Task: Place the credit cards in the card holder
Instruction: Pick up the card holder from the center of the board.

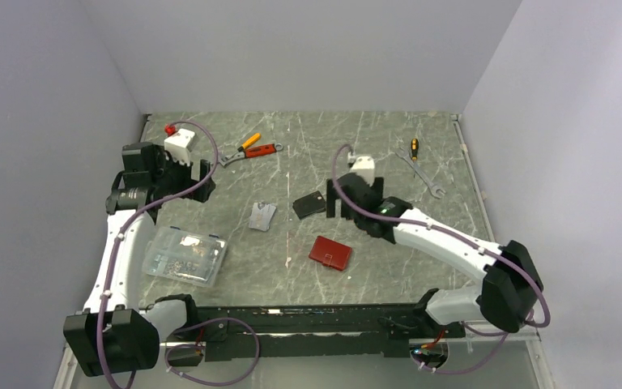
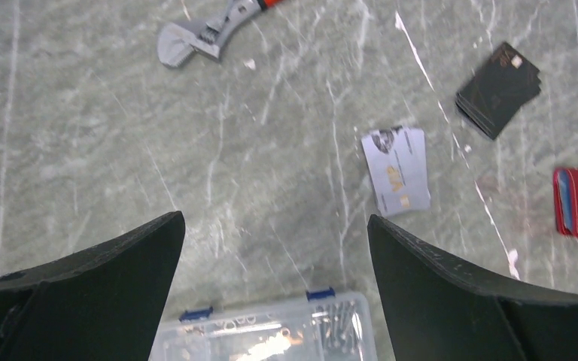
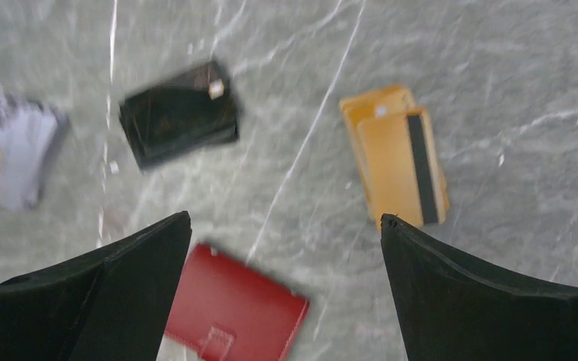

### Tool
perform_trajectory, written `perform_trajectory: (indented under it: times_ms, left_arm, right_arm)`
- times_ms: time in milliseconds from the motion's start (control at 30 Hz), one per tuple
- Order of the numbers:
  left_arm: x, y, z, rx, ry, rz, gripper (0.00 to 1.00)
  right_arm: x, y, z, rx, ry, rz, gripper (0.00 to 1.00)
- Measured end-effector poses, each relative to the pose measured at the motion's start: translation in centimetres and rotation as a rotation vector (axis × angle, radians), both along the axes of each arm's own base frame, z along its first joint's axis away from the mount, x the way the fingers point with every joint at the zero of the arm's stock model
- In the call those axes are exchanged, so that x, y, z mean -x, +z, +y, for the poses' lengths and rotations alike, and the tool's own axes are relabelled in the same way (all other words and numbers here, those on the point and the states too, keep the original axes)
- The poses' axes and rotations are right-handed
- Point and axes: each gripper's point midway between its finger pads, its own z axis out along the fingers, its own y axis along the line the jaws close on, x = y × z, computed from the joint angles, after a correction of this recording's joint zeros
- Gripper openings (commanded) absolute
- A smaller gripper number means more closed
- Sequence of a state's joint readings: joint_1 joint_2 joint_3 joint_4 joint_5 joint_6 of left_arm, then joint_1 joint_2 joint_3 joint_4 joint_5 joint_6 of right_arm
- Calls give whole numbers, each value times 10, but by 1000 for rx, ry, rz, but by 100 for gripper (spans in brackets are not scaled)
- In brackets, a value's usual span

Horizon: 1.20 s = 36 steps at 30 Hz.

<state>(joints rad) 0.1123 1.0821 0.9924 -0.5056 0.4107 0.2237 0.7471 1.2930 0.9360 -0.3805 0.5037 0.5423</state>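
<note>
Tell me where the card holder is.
Top view: the card holder lies near centre, on the near side of the black stack, right of the clear box.

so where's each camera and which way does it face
top external: above and behind, looking down on the table; left arm and right arm show.
left wrist: on left arm, facing down past the open left tool at silver cards.
right wrist: same, open right tool, facing orange cards.
shared: both wrists see the red card holder.

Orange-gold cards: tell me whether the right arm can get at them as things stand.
Probably yes. The right gripper hangs open, and the orange-gold cards lie flat and uncovered just ahead of it, with nothing in between.
</note>
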Motion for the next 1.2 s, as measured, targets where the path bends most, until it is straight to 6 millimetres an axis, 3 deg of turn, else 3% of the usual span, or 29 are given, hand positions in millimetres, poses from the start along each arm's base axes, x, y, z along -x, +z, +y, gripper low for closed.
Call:
perform_trajectory:
  times_ms: [267,467,667,967,1133,1200]
  left_arm:
    - [33,-37,-5,-4,-55,224,99]
    - [49,-47,-3,-41,-81,286,99]
    - [59,-41,-6,-51,-111,251,99]
    - [74,-48,-20,-18,-198,239,99]
    - [76,-48,-26,-6,-233,223,99]
    - [78,-48,-28,3,-243,218,99]
  right_arm:
    - [73,-55,52,249,250,112,100]
    - [99,-72,66,268,383,163,100]
    - [114,-91,64,296,449,207,100]
    - [126,-127,60,357,481,277,100]
    - [123,-129,69,349,492,256,99]
    - [121,-129,72,347,499,250,93]
